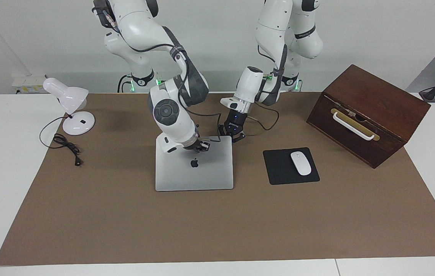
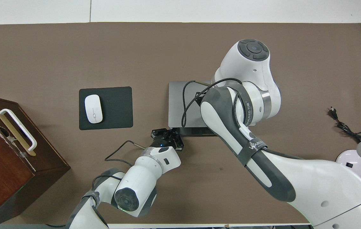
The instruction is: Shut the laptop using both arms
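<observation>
The silver-grey laptop (image 1: pixel 194 172) stands in the middle of the brown mat, its lid with the dark apple logo slanted over the base, partly open. In the overhead view the laptop (image 2: pixel 180 101) shows a dark strip of its base at the edge nearer to the robots. My right gripper (image 1: pixel 202 146) is at the lid's top edge, above the logo; from overhead its own wrist hides it. My left gripper (image 1: pixel 234 135) is beside the lid's top corner toward the left arm's end, and it also shows in the overhead view (image 2: pixel 167 139).
A black mouse pad (image 1: pixel 279 168) with a white mouse (image 1: pixel 300 163) lies beside the laptop toward the left arm's end. A brown wooden box (image 1: pixel 371 115) with a white handle stands past it. A white desk lamp (image 1: pixel 72 111) and its cable (image 1: pixel 66 145) are at the right arm's end.
</observation>
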Robot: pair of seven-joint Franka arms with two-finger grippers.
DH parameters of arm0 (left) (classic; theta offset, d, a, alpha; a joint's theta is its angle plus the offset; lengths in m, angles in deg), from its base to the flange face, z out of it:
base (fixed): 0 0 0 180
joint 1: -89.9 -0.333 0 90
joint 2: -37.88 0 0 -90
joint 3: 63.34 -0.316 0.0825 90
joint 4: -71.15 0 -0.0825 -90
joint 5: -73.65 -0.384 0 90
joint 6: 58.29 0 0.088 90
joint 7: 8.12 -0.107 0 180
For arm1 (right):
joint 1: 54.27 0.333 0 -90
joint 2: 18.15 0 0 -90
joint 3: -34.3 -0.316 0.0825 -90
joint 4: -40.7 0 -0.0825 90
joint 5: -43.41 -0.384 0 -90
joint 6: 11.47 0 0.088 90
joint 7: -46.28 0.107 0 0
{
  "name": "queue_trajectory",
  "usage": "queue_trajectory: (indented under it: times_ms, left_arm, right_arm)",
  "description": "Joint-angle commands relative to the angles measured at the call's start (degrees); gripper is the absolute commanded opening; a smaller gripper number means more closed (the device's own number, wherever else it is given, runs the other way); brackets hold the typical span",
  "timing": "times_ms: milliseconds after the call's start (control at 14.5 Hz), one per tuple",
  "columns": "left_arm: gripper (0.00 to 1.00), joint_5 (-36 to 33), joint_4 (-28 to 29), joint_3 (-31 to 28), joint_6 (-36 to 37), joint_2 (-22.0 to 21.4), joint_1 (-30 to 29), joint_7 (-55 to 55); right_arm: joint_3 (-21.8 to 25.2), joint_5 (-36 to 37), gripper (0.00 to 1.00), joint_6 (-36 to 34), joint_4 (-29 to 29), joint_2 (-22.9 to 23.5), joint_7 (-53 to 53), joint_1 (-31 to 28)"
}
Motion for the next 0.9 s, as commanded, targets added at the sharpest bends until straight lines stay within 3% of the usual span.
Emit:
queue_trajectory:
  times_ms: [0, 829]
  left_arm:
    - [0.0, 1.22, 2.29, -1.0, -0.07, 3.03, -0.16, -1.57]
    - [0.0, 1.22, 2.29, -1.0, -0.07, 3.3, -0.16, -2.18]
  right_arm:
    - [-0.4, -1.38, 0.0, 1.39, -4.21, -2.61, 0.05, -0.44]
    - [-0.06, -1.38, 0.0, 1.31, -4.48, -3.66, 0.31, -1.57]
